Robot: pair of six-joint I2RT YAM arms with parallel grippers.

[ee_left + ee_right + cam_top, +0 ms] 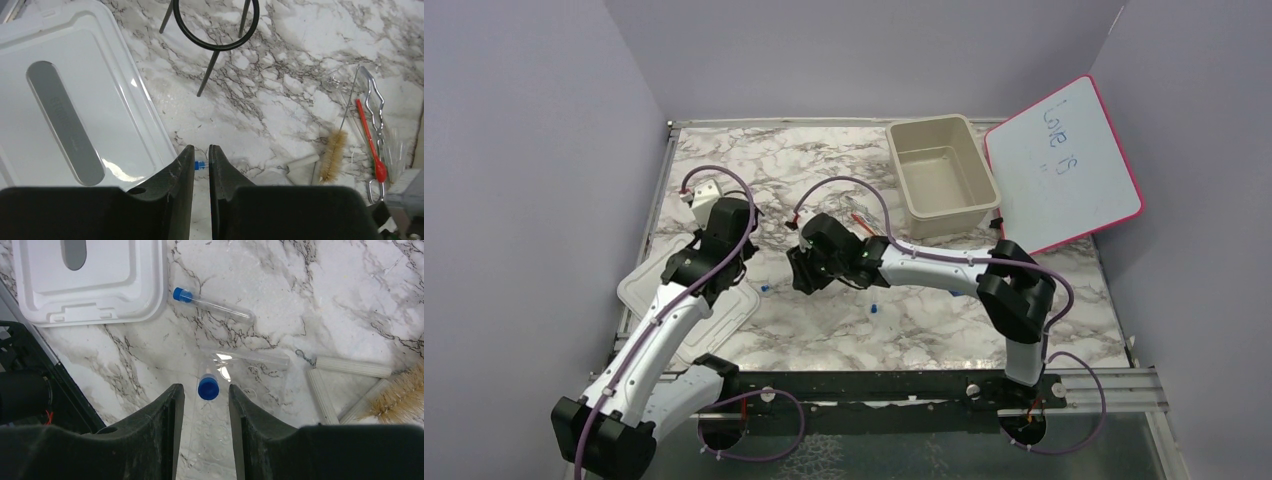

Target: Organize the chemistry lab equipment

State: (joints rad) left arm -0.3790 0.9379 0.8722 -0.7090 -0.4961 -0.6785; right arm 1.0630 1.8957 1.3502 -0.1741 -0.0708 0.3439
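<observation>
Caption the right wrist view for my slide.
Right hand open either side of a blue-capped tube; second tube lying beside the white lid.

White arms (659,335), black joints (1019,295) (purple cables (852,181)).

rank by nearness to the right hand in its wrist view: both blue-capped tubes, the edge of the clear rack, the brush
1. Blue-capped tube, between the fingers of the right hand.
2. Edge of the clear rack, just beyond, slightly right.
3. Second blue-capped tube, farther out, beside the white lid.
4. Tan-bristled brush, at the far right edge.
</observation>
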